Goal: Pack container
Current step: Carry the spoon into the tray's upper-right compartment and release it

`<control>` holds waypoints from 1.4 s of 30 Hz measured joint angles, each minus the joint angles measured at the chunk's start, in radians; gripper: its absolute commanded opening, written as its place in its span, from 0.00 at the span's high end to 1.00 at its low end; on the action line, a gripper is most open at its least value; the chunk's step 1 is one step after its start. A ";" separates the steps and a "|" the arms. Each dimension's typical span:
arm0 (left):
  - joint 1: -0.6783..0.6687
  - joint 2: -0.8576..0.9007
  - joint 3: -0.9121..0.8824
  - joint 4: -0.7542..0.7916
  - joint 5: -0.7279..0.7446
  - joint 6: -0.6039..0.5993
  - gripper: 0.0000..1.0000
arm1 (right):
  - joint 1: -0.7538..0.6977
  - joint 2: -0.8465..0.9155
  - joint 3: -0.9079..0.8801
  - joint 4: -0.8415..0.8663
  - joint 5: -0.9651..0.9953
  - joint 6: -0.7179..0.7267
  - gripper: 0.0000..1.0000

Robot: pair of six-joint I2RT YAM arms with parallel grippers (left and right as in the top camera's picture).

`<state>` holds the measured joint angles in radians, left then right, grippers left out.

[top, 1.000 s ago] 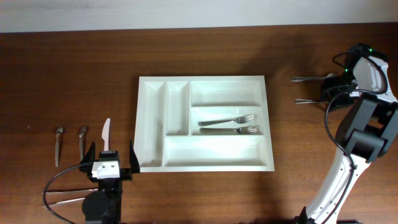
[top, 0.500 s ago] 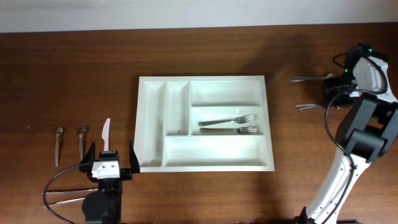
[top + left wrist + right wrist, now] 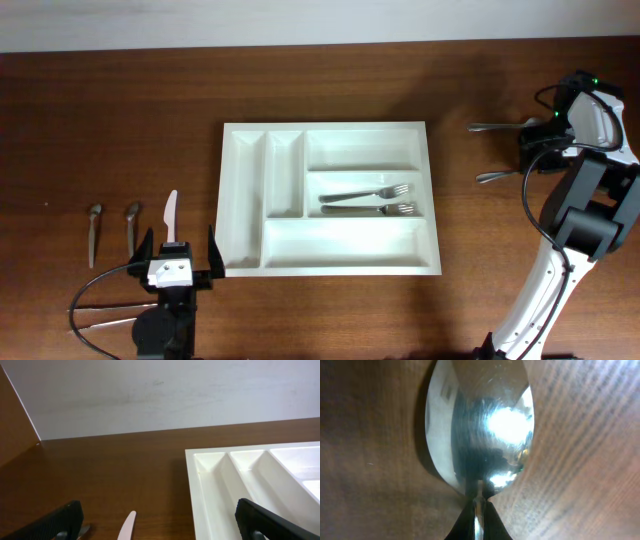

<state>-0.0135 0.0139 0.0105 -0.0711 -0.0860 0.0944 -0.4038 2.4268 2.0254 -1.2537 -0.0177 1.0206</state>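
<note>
The white container (image 3: 432,200) lies mid-table, and its left corner shows in the left wrist view (image 3: 200,490). Two forks (image 3: 365,193) lie in its middle crosswise compartment. My right gripper (image 3: 527,166) is at the far right, shut on the handle of a metal spoon (image 3: 492,176). In the right wrist view the fingers (image 3: 492,522) pinch the neck just below the spoon's shiny bowl (image 3: 480,425). My left gripper (image 3: 180,256) stands open near the front left, just in front of a white knife (image 3: 171,213), whose tip (image 3: 127,527) shows between the wide jaws.
A second spoon (image 3: 492,127) lies on the table beside the right gripper. Two small spoons (image 3: 94,232) (image 3: 131,225) lie at the far left. Thin utensils and a cable (image 3: 100,322) sit by the left arm's base. A pale wall (image 3: 160,395) backs the table.
The right gripper's jaws have closed on the nearer spoon. That spoon's handle end has swung toward the table's front. The left arm has not moved.
</note>
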 measured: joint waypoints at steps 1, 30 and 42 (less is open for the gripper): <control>0.000 0.000 0.000 0.000 0.000 0.000 0.01 | 0.000 0.000 0.003 -0.010 -0.006 0.000 0.96; 0.000 0.000 0.000 0.000 0.000 0.000 0.01 | 0.490 0.011 0.569 -0.310 -0.131 0.265 0.94; 0.000 0.000 0.000 0.000 0.000 0.000 0.01 | 0.723 0.011 0.569 -0.322 -0.040 0.551 0.87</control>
<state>-0.0135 0.0139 0.0105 -0.0711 -0.0864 0.0944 0.3191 2.4378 2.5946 -1.5753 -0.0574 1.5715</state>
